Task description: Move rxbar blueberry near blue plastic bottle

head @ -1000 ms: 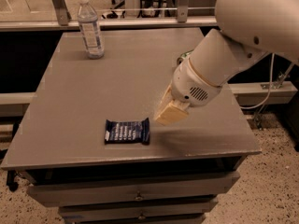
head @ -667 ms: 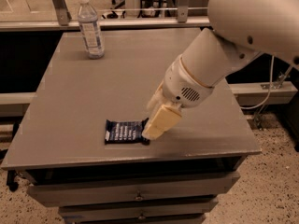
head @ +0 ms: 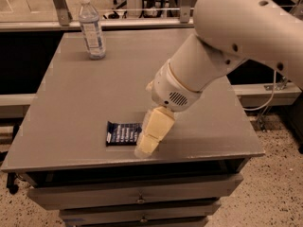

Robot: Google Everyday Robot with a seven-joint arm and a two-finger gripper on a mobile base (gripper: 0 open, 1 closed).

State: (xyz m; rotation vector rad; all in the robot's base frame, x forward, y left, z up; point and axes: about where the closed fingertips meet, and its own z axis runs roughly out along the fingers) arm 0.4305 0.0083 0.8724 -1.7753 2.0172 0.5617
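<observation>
Nearest the camera, a grey cabinet front with drawers [head: 137, 196] is seen beneath the tabletop [head: 80, 98], and speckled flooring [head: 277, 193] is visible to the right of it.

On the tabletop, close to its front edge and a little left of centre, the rxbar blueberry [head: 121, 133] is laid flat, its dark navy wrapper with pale lettering turned upward and its long side running roughly parallel to the front edge. The right end of the bar is covered by the cream-coloured gripper [head: 148, 144], which is angled downward and to the left, its tip being placed low over the tabletop at that end of the bar. Whether the gripper is open or closed cannot be told, nor whether the bar is gripped or merely touched.

Behind the gripper, the white wrist housing [head: 176, 90] is seen, and from it the thick white arm [head: 236, 37] is carried up and to the right, out of the picture.

Well apart from the bar, at the far left corner of the tabletop, the blue plastic bottle [head: 92, 30] is stood upright, white cap uppermost. Beyond the tabletop, a metal rail [head: 142, 12] is seen.
</observation>
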